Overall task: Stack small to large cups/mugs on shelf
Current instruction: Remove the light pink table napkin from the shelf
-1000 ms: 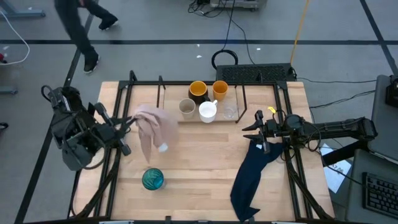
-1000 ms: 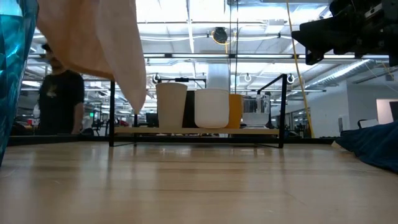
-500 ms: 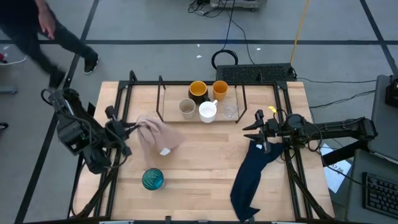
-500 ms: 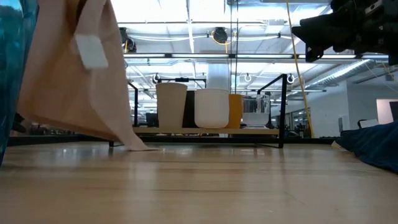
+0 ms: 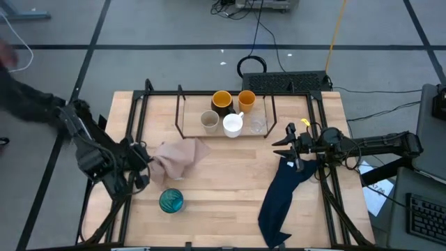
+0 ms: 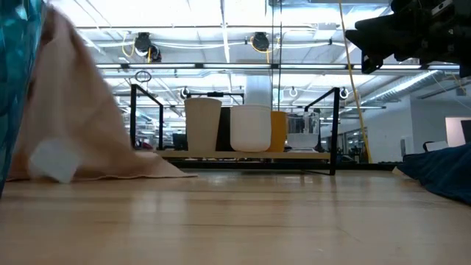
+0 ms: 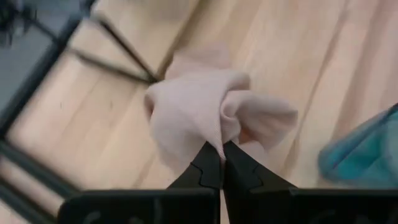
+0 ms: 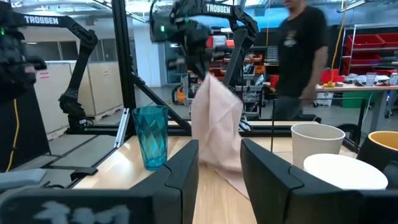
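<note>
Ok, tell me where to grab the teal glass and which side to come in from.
Grip the teal glass across its upper wall, just below the rim, coming from above. It stands upright and alone near the table's front edge, has no handle, and widens toward the top. The left gripper is nearest but is shut on the pink cloth, so probably release that first.

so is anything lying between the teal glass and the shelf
Yes. The pink cloth, pinched in the shut left gripper, lies on the table partly between the teal glass and the shelf, toward the table's left side. The wood right of it is bare.
</note>
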### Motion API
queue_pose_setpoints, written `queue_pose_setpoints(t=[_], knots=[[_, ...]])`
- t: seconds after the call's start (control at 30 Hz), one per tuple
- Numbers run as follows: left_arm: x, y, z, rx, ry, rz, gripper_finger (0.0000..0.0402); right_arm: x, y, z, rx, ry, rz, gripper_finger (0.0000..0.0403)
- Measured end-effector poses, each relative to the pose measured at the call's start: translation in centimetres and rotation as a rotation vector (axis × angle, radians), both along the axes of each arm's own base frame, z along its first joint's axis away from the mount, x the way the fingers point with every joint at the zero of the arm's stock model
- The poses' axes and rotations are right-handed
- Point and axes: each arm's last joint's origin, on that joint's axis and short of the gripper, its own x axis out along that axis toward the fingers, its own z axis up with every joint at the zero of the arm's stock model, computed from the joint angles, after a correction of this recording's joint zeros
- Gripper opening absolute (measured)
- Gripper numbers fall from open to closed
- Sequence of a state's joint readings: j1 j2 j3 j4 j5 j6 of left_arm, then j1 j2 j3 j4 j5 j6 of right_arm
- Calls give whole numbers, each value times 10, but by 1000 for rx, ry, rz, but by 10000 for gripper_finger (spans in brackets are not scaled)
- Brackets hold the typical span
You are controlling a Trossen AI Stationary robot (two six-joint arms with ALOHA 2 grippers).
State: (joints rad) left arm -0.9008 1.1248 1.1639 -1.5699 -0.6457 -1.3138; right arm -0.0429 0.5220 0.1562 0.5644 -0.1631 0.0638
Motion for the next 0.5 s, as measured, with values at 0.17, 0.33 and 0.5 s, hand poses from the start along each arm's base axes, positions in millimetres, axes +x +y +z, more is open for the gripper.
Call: queue_pose_setpoints(t=[0.17, 0.33, 0.5], knots=[[-8, -1, -36, -21, 57, 90, 0, 0, 0, 0, -1, -1, 0, 110], [-6, -8, -70, -124, 7, 76, 0, 0, 0, 0, 0, 0, 0, 110], [-7, -10, -103, -189, 7, 83, 3, 0, 0, 0, 0, 0, 0, 110]])
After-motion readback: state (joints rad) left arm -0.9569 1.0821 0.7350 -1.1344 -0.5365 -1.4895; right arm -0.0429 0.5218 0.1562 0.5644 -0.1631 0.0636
